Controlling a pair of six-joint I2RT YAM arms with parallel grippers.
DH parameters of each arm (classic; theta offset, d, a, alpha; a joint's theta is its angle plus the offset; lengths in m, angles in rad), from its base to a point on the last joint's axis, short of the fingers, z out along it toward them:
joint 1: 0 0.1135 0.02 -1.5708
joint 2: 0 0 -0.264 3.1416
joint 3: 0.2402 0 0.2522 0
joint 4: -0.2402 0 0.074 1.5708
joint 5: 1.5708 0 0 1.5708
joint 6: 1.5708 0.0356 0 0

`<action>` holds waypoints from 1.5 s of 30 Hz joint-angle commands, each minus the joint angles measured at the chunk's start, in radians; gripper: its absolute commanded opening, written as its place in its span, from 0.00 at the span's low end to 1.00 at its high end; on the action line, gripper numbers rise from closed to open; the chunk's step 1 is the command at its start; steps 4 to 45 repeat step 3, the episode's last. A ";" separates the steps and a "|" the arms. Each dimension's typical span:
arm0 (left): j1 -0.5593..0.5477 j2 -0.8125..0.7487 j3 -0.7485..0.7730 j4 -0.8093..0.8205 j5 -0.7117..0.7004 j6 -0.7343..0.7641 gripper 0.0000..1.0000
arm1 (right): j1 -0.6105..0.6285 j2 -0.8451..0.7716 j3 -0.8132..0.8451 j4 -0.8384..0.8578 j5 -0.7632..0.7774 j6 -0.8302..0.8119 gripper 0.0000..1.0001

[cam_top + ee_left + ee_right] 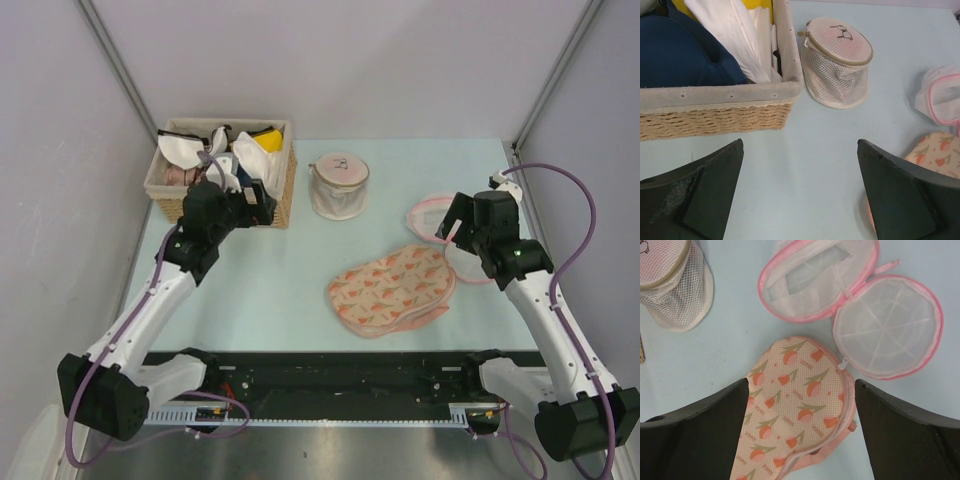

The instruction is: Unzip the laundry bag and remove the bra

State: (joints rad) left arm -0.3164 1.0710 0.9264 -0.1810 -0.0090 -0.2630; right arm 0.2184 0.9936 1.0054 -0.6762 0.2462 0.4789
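Observation:
The laundry bag (392, 290), cream-peach with pink-red prints, lies flat on the table right of centre. In the right wrist view (800, 405) its pink zipper edge gapes along the right rim, and a white zipper pull (842, 363) sits at the top. My right gripper (452, 225) is open and empty above the bag's far end (802, 385). My left gripper (262, 198) is open and empty over bare table in front of the basket (800, 145). White padded cups with black edging, the bra (183, 148), lie in the basket among other garments.
A wicker basket (285, 195) with navy, yellow and white garments stands at the back left (715, 117). A small cylindrical white mesh bag (338, 186) stands mid-back. A round white mesh bag with pink rim (855, 300) lies opened beside the laundry bag. Walls enclose three sides.

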 commanded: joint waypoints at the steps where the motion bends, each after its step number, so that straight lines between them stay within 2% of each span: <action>1: -0.003 0.001 0.045 0.015 -0.028 -0.045 1.00 | -0.002 -0.001 0.018 0.027 -0.002 0.013 0.90; 45: -0.003 -0.008 0.035 0.023 -0.045 -0.044 1.00 | -0.002 0.000 0.016 0.032 -0.007 0.015 0.90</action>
